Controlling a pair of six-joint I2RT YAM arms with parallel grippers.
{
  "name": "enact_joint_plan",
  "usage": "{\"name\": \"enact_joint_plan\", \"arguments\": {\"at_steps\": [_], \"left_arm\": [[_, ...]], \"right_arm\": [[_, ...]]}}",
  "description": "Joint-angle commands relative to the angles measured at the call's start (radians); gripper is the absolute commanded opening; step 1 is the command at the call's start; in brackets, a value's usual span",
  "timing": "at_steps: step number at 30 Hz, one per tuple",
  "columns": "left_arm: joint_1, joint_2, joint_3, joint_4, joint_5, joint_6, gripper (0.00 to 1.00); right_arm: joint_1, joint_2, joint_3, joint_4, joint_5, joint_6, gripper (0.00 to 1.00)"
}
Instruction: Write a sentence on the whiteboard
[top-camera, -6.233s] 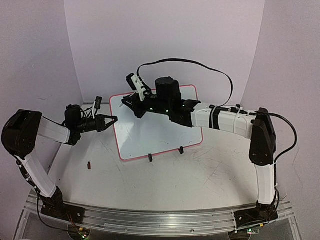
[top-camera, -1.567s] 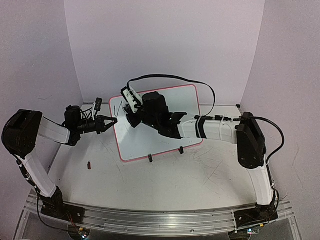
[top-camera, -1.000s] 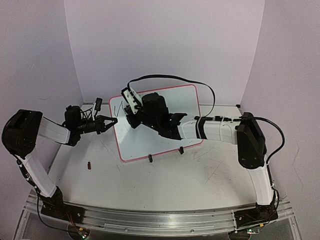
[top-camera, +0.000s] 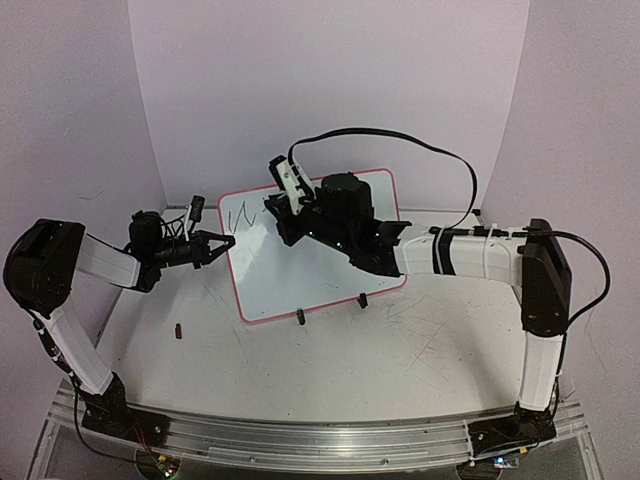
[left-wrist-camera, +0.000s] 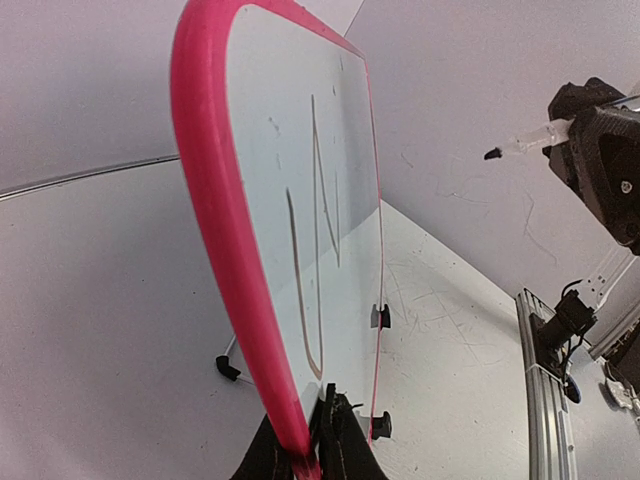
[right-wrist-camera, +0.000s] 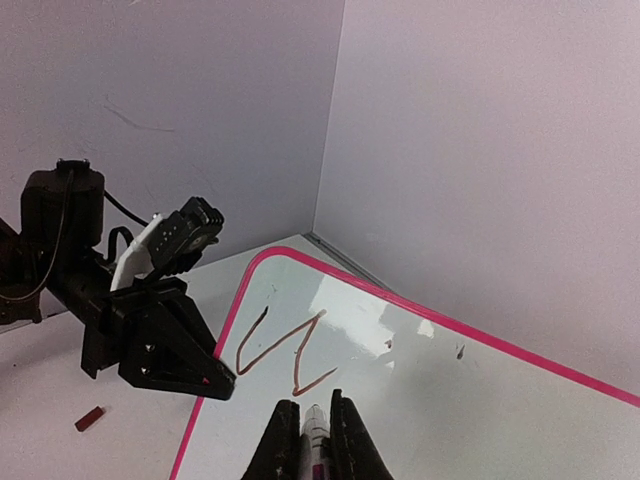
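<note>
To the left of the whiteboard (top-camera: 310, 275) the left gripper (top-camera: 226, 241) reaches in from the side. Its jaws are clamped on the board's pink left frame (the left wrist view shows the frame pinched between them). I judge that this grip is there to steady the light board. It stands tilted on the grey bench (top-camera: 350, 350) on two small black clip feet (top-camera: 299, 316) at its near edge and a support leg behind it, and the pressure of writing would push it away. In the board's upper left corner the sentence (top-camera: 240, 213) is only begun: one zigzag like a "W", with the rest of the surface bare, so the task looks near its start. Just to the right of these strokes the right gripper (top-camera: 278, 210) hangs over the board, its jaws closed on a white marker (left-wrist-camera: 520, 145) with a dark tip. The tip seems lifted off the surface, probably to shift toward the place of the next letter. The right arm comes across from the board's right side, which leaves the written part uncovered.
</note>
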Motion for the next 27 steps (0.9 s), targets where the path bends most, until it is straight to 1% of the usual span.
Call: {"name": "enact_joint_plan", "arguments": {"at_steps": [1, 11, 16, 19, 27], "left_arm": [[-0.001, -0.013, -0.005, 0.021, -0.079, 0.108, 0.0], [-0.002, -0.019, -0.007, 0.016, -0.097, 0.112, 0.0], [-0.002, -0.023, -0.011, 0.013, -0.1, 0.113, 0.0], [-0.001, -0.023, -0.009, 0.011, -0.1, 0.113, 0.0], [-0.002, -0.018, -0.005, 0.007, -0.1, 0.113, 0.0]], "right_arm": [[-0.006, 0.021, 0.06, 0.031, 0.016, 0.015, 0.0], [-0.008, 0.024, 0.05, 0.026, 0.052, 0.007, 0.0], [-0.045, 0.032, 0.068, -0.012, -0.049, 0.084, 0.0], [-0.053, 0.045, 0.076, -0.019, -0.093, 0.086, 0.0], [-0.05, 0.102, 0.141, -0.066, -0.128, 0.075, 0.0]]}}
